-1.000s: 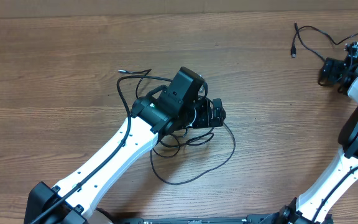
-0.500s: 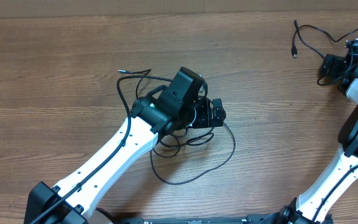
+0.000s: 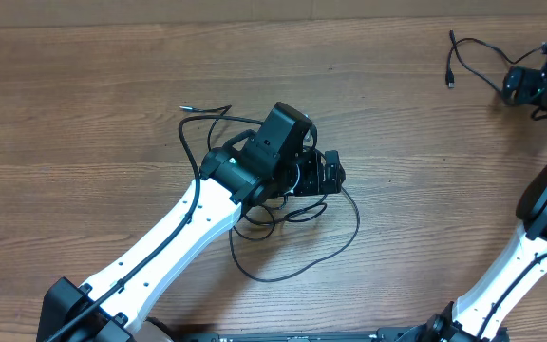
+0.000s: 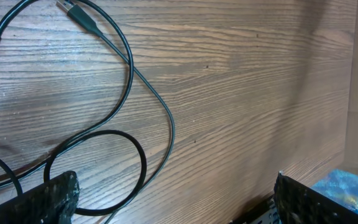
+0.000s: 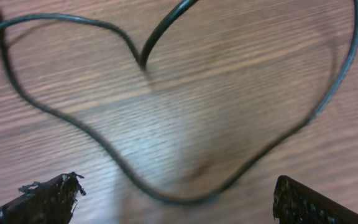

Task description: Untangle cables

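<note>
Hovering: left gripper [image 3: 330, 174] spread wide above tangled cables [image 4: 131, 62]; bare table [image 3: 397, 114] beyond its fingers | right gripper [image 3: 513, 85] spread too, holding nothing, partly cut off; cable [image 5: 179, 200] below it blurred

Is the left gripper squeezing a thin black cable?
No, the left gripper is wide open; thin black cables lie loose on the wooden table.

Robotics lab, wooden table [image 3: 84, 95], white robot arms [image 3: 174, 237]
</note>
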Controlling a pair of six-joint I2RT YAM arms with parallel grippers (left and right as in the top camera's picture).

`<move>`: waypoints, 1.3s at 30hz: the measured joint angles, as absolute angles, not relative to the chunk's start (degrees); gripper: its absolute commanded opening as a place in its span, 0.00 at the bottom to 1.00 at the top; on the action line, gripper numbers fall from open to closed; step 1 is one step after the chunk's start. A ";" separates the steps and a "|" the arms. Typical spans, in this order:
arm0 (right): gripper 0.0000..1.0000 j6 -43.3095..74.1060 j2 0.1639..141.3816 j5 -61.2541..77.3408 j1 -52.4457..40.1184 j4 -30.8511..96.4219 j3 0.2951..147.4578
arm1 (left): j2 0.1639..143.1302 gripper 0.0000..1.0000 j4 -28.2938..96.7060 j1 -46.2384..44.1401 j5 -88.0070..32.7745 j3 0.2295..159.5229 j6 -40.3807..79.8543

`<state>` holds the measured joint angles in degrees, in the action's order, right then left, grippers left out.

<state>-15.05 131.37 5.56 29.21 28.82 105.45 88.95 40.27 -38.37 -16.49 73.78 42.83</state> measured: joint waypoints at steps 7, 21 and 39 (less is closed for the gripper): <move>1.00 -15.05 120.49 10.63 29.10 44.25 110.10 | 88.95 1.00 40.29 -38.37 -16.47 73.78 42.85; 1.00 -15.03 106.59 30.41 23.11 69.73 112.16 | 88.95 1.00 40.27 -38.37 -16.47 73.78 42.85; 1.00 -15.00 106.67 30.72 8.84 78.11 112.16 | 88.95 1.00 44.47 -38.09 -16.51 73.78 39.46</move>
